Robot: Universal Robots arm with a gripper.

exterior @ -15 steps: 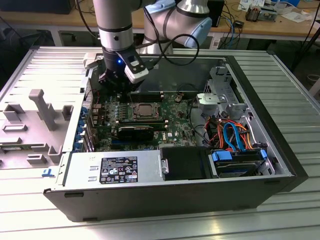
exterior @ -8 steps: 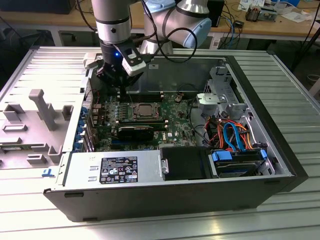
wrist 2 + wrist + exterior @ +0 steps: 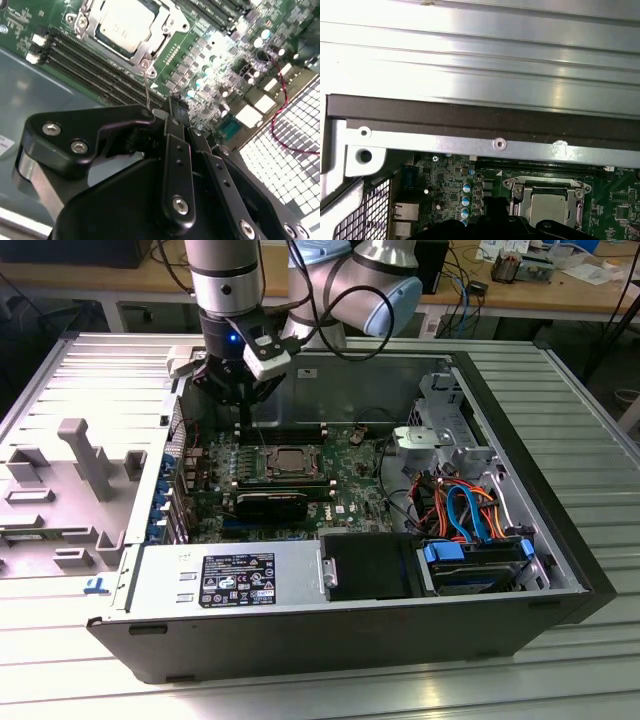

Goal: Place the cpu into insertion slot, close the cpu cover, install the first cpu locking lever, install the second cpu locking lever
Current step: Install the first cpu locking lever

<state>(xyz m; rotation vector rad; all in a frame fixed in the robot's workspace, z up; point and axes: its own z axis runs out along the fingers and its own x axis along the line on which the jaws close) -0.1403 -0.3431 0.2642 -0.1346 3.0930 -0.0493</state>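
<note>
— Where is the cpu (image 3: 291,459) right now?

— Seated in the insertion slot (image 3: 287,464) on the green motherboard (image 3: 350,475), inside the open computer case (image 3: 330,625). Its dull silver top shows in both wrist views, for instance at the cpu in the second wrist view (image 3: 125,24).

— And the cpu cover (image 3: 150,47)?

— It lies down flat around the chip, a silvery frame with the chip showing through its window. In the first wrist view the same frame (image 3: 520,197) borders the chip on its sides.

— What about the locking levers?

— A thin wire-like bar (image 3: 148,92) runs from the corner of the socket frame toward the gripper (image 3: 175,112); it may be one of the levers, though the view is too cramped to be certain.

— The jaws, then?

— The two dark fingers (image 3: 175,165) sit pressed close together, clenched, with nothing plainly between them. In the exterior view the gripper (image 3: 245,425) hangs just behind the socket, near the case's rear wall, above the black memory slots (image 3: 95,67).

— Anything else around?

— A black heatsink block (image 3: 270,504) sits just in front of the socket, and orange and blue cables (image 3: 465,510) are bundled toward the exterior view's right. The case rests on a ribbed metal desk (image 3: 560,390).
</note>
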